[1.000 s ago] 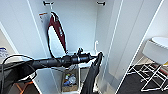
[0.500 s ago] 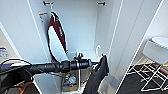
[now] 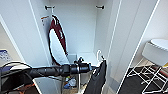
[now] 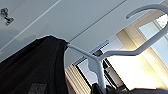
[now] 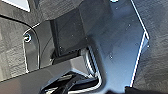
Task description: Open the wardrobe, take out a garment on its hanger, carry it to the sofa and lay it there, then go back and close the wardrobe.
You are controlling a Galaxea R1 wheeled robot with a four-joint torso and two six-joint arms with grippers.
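From the head view, the left gripper (image 3: 93, 68) reaches into the open wardrobe (image 3: 75, 30), jaws closed on the white hanger (image 3: 99, 55), whose hook rises just above them while the black garment (image 3: 97, 80) droops below; the dark red garment (image 3: 58, 40) hangs well behind on a left wall hook. In the left wrist view the hanger (image 4: 100, 60) stands over the jaws, garment (image 4: 32, 70) draped beside. The right wrist view does not show whether the right jaws are open or closed. Judged: keep the hanger level and clear of the door edge
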